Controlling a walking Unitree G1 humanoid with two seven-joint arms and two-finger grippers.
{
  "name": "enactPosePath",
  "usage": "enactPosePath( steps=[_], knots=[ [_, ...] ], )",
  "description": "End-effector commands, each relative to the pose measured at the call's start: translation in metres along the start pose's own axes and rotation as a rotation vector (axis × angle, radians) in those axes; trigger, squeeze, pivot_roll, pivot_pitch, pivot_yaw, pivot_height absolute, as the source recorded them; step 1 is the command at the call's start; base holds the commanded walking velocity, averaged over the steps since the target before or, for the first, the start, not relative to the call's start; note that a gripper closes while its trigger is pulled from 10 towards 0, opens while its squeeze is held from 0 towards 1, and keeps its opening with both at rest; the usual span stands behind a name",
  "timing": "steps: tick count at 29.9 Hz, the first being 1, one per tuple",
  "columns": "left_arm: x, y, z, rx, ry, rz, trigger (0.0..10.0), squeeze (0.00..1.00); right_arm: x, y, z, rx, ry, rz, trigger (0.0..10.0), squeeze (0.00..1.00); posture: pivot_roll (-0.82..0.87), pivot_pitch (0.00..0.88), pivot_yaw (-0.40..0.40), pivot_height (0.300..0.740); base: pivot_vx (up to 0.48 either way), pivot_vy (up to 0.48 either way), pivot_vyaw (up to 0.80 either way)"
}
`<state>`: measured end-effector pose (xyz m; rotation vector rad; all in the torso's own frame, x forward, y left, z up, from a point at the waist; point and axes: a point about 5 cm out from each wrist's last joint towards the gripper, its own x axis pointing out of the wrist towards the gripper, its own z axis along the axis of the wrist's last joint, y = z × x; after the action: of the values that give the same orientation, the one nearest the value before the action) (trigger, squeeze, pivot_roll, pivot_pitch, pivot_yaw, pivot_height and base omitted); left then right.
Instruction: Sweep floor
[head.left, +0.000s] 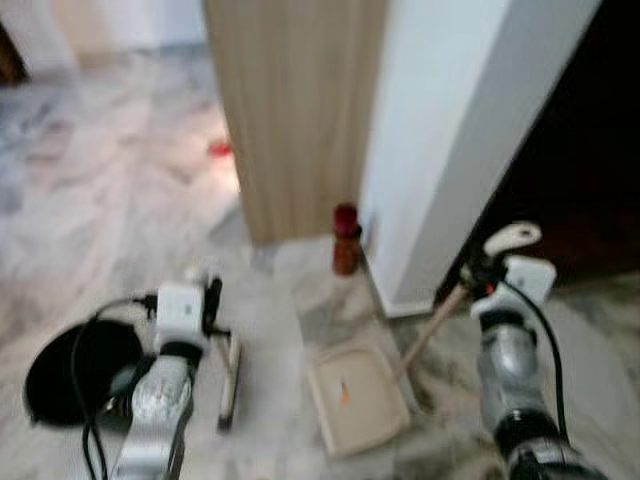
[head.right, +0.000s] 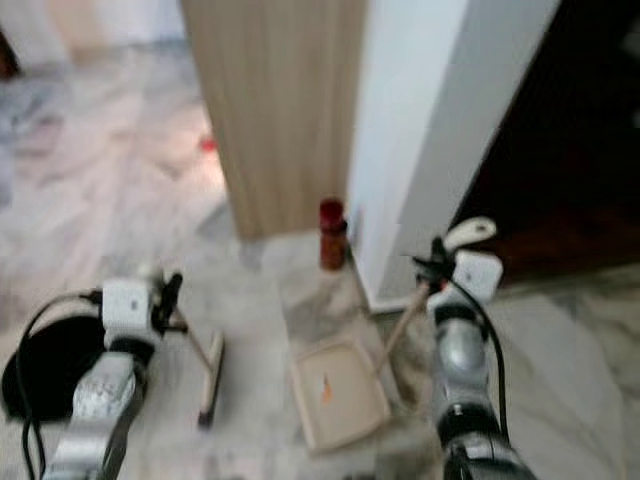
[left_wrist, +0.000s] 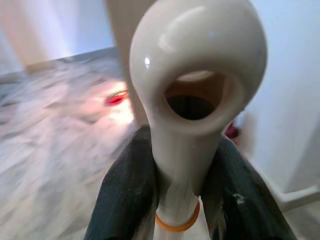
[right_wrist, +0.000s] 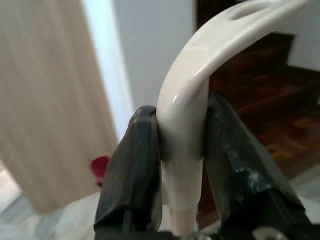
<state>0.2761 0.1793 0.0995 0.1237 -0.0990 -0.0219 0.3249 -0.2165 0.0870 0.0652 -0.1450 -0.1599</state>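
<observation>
We've got the left gripper (left_wrist: 180, 200) clamped on the broom (head.left: 230, 375) handle and the right gripper (right_wrist: 182, 165) clamped on the dustpan (head.left: 357, 392) handle. The orange scrap (head.left: 344, 393) is already in the pan, so next we'd guess another stroke toward it, pan held flat.

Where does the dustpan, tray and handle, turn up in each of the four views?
Left eye view: dustpan on the floor, lower centre, handle rising to the right gripper.
Right eye view: tray lower centre.
Left wrist view: not the dustpan; the fingers clamp the broom handle.
Right wrist view: its white handle top between the fingers.
Shared landmark: red bottle by the wooden panel.
</observation>
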Motion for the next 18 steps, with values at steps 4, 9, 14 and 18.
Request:
enactPosePath(
  steps=[4,9,14,18],
  knots=[
    [0.0021,0.0035,0.0068,0.006,-0.034,0.002,10.0,0.0,0.005,0.0053,0.0074,0.002,-0.035,0.011,10.0,0.0,0.1,0.078,0.024,0.74,0.0,0.0,-0.8],
    [0.0023,0.0029,0.0068,0.01,-0.035,0.0,10.0,0.0,0.0049,0.0047,0.0075,0.001,-0.036,0.01,10.0,0.0,0.1,0.071,0.024,0.74,0.0,0.0,-0.8],
    [0.0025,0.0028,0.0061,0.014,-0.033,-0.001,10.0,0.0,0.0052,0.0044,0.0079,-0.002,-0.038,0.011,10.0,0.0,0.1,0.063,0.022,0.74,0.0,0.0,-0.8],
    [0.0022,0.0022,0.0059,0.014,-0.033,-0.001,10.0,0.0,0.0048,0.0042,0.0079,-0.004,-0.039,0.013,10.0,0.0,0.1,0.057,0.02,0.74,0.0,-0.347,-0.8]
  ],
)
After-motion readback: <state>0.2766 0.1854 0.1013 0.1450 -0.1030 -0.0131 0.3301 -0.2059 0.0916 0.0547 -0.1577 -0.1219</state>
